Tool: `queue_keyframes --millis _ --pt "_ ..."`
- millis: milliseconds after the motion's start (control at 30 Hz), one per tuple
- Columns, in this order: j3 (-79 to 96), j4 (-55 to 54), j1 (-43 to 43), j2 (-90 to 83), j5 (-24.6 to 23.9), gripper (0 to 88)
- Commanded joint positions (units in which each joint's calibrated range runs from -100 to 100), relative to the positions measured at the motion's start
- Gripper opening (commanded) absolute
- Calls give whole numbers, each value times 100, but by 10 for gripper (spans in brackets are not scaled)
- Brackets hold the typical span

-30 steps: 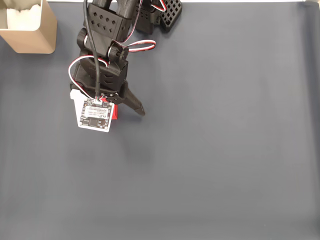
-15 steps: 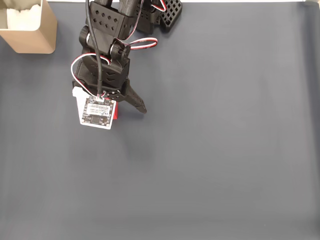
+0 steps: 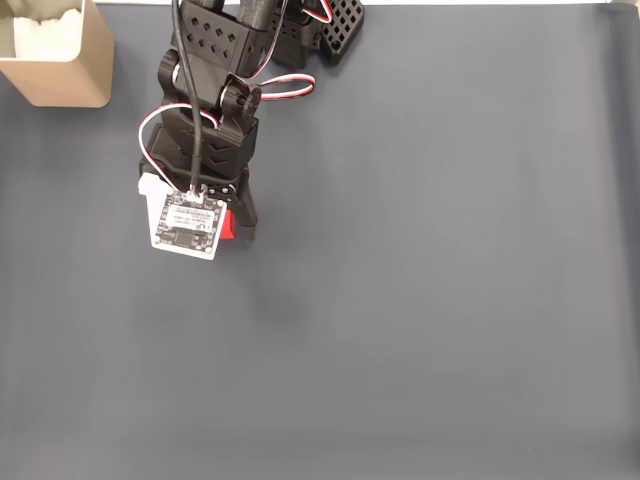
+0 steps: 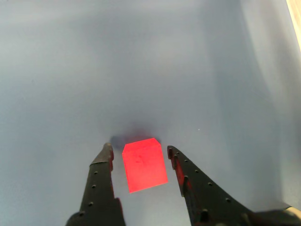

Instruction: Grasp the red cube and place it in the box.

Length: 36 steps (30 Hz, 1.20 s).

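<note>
Fingers: in the wrist view the fingers stand either side of the red cube, narrowed around it; a thin strip of worktop shows on each side, so contact cannot be confirmed.
Left finger: black, with a row of small holes, its tip level with the cube's far edge.
Right finger: black, thicker at the base, same row of holes.
Red cube: sits on the worktop between the fingers, a dark shadow at its far edge. In the fixed view a small red patch shows beside the wrist circuit board, near the fingers.
Arm: the black arm reaches down from the top edge of the fixed view, with red and white wires looping beside it.
Writing: the circuit board carries small print, too fine to read.
Box: the box sits at the top left corner of the fixed view, cut by the frame, white material inside; well apart from the cube.
Open room: the grey worktop lies bare to the right of and below the arm in the fixed view.
Edges: a pale strip runs along the upper right edge of the wrist view; a thin pale line borders the top of the fixed view.
</note>
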Motion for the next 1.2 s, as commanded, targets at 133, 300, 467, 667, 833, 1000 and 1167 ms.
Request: queue_keyframes --millis 133,300,467,667,833,1000,1167 --pt "-135 -98 -83 -226 -24 159" --pt "-144 -98 -112 -252 -24 110" --pt "-144 -57 -112 -304 -24 67" --pt "-135 -41 -98 -373 -15 45" --pt "-135 41 -83 -434 -10 35" --pt "-172 197 -76 -581 -44 28" --pt "-537 721 -69 -711 -181 12"
